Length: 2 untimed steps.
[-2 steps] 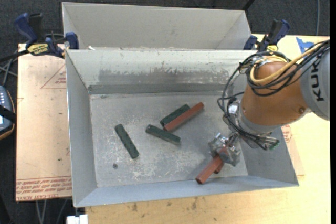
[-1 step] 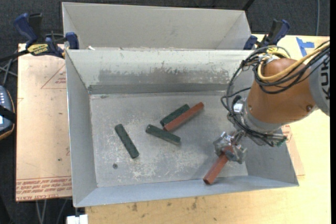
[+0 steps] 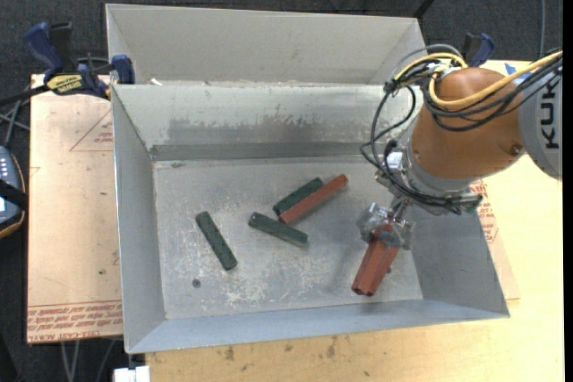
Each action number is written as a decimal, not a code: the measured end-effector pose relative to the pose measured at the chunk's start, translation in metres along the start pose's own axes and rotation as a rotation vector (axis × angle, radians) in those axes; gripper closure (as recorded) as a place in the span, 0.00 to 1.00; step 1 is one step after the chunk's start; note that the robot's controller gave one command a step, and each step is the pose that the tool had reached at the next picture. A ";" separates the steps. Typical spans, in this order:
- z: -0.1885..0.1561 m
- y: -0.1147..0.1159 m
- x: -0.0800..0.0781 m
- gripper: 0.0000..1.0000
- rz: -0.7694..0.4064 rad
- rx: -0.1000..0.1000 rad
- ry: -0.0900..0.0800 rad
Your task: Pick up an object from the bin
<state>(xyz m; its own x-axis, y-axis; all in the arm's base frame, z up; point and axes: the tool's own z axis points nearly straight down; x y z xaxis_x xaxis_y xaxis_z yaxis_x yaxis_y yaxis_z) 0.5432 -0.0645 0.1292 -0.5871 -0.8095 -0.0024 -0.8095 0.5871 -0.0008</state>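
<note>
tool (image 3: 387,226) clenched on the upper end of the red-brown bar (image 3: 372,270), front right of bin (image 3: 134,192). grasp looks made, lift still left; bar's low end seems near the floor. nearest dark green bar (image 3: 278,230) lies apart to the left.

bare floor (image 3: 286,286) front, sticks (image 3: 313,200) centre, red block (image 3: 374,268) right

3 green bars (image 3: 216,241) (image 3: 278,230) (image 3: 298,196), 2 red bars (image 3: 317,199) (image 3: 371,269).
</note>
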 end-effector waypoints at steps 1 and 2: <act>-0.038 0.013 0.001 1.00 0.027 -0.006 0.001; -0.096 0.029 -0.018 1.00 0.127 -0.004 0.002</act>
